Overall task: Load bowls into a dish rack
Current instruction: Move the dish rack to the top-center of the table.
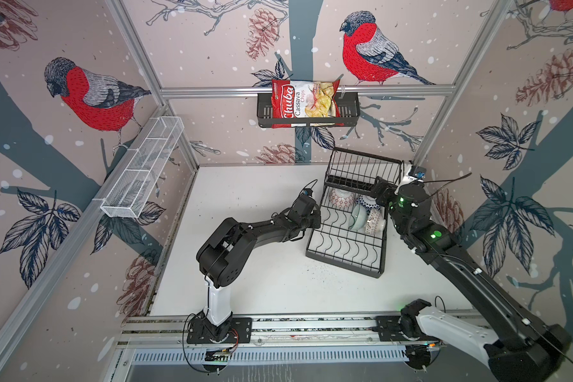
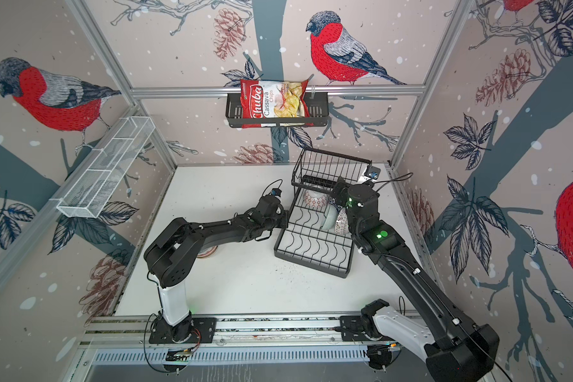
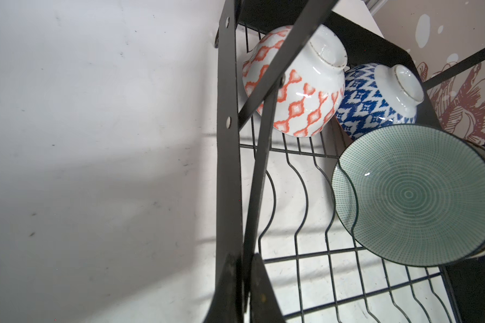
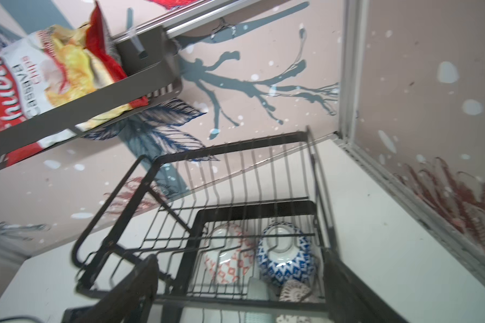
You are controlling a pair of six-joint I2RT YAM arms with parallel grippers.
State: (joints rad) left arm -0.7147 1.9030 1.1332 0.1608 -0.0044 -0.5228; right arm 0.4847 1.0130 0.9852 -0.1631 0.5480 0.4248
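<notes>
1. The dish rack sits on the white surface near the right wall. It is stiff black wire and probably light enough to skid, so it wants steadying by its side rail.
2. The chips bag in the wall basket reads "Chuba Cassava Chips"; I can read no other writing.
3. Four bowls stand in the rack's lower tier by the raised basket. The orange-red bowl and blue bowl are foot-up and touching, the teal bowl stands on edge, and the grey-patterned bowl is beside it. Glazed ceramic should be hard, slick and chippable, so pinch across the rim.
4. The left hand is pinched together on the rack's side rail. The right hand hovers over the bowls, fingers seemingly apart, though its own view is blurred.
</notes>
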